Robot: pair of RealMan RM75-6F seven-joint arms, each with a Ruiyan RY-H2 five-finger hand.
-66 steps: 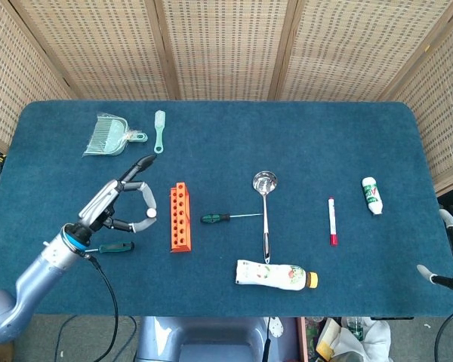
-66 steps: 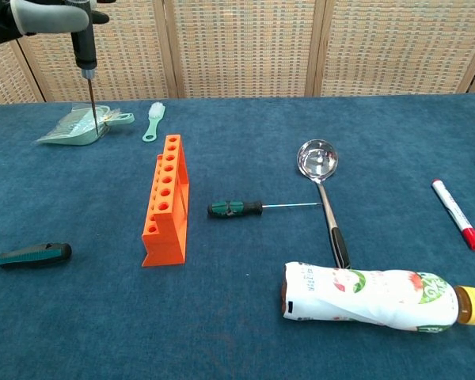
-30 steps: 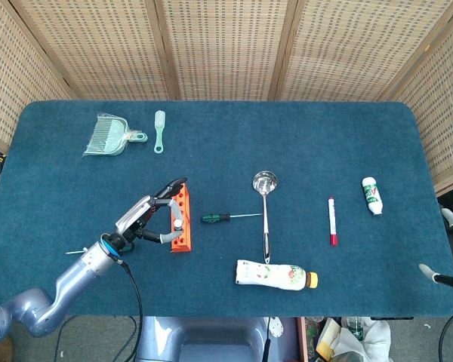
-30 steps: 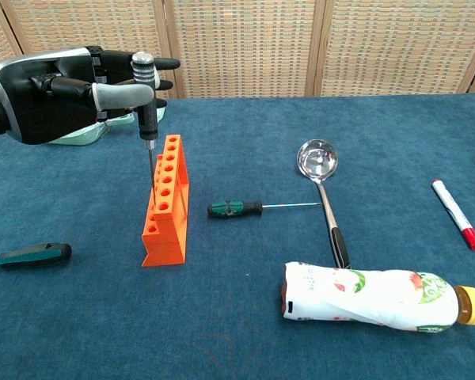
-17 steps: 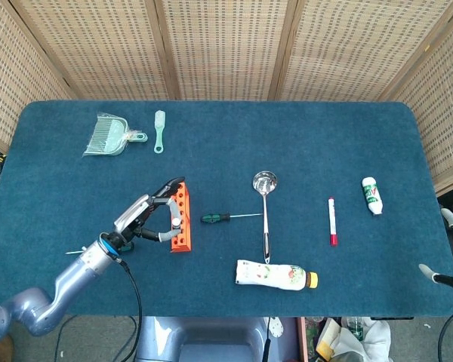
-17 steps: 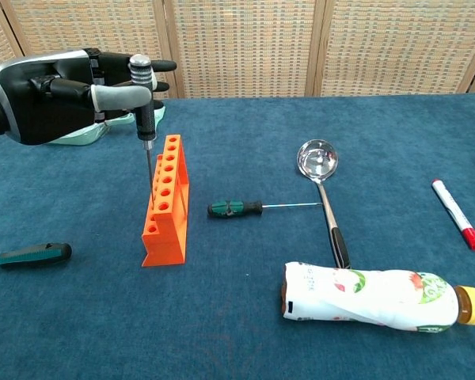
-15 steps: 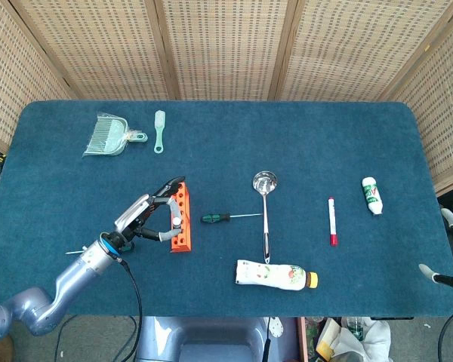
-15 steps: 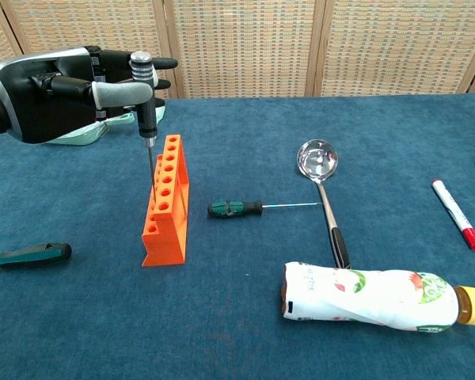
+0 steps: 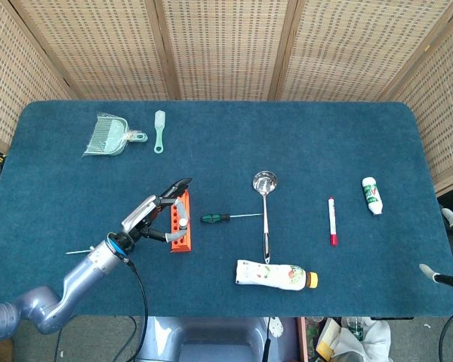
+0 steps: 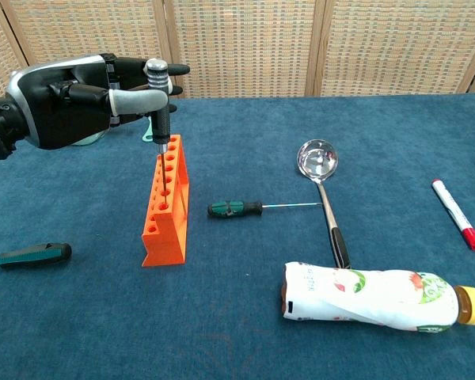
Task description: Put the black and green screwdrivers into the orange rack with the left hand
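Screwdriver with the black handle now stands upright with its shaft still showing above the orange rack, its tip at a hole; it is not seated yet. The left hand still pinches the handle between thumb and fingers. Two green-handled screwdrivers lie on the table: one beside the rack, one at the near left edge, so these remain

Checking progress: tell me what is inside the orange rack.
The orange plastic rack holds nothing yet; the black-handled screwdriver is over it, upright, gripped by the left hand. Its shaft still shows above one hole; the others look empty.
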